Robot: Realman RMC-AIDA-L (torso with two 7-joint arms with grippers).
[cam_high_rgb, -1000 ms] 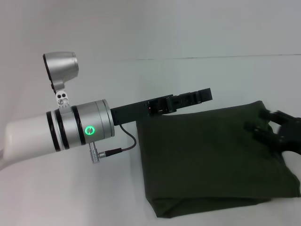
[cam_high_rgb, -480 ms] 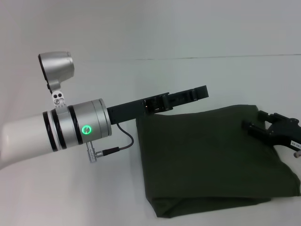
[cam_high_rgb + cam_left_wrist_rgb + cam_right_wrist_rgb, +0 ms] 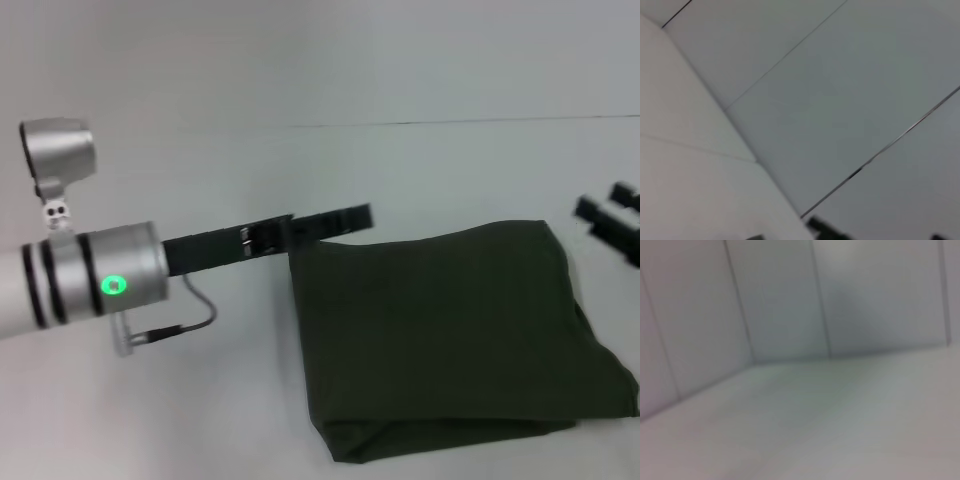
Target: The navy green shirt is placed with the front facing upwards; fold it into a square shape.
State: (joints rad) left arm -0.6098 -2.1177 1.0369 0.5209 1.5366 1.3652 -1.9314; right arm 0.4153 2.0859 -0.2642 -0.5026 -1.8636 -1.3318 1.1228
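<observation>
The navy green shirt (image 3: 440, 335) lies folded into a rough square on the white table, plain green side up, with doubled layers along its near edge. My left gripper (image 3: 360, 215) reaches in from the left, its tip just above the shirt's far left corner and off the cloth. At the picture's right edge my right gripper (image 3: 608, 208) hovers open and empty, clear of the shirt's far right corner. Neither wrist view shows the shirt.
The white table (image 3: 200, 420) stretches around the shirt on all sides. A pale wall (image 3: 320, 60) rises behind the table's far edge. My left arm's silver wrist (image 3: 95, 280) and cable hang over the table's left part.
Both arms have pulled away from the shirt: the left arm drew back to the left, and the right gripper left the shirt's right corner and moved out to the right edge.
</observation>
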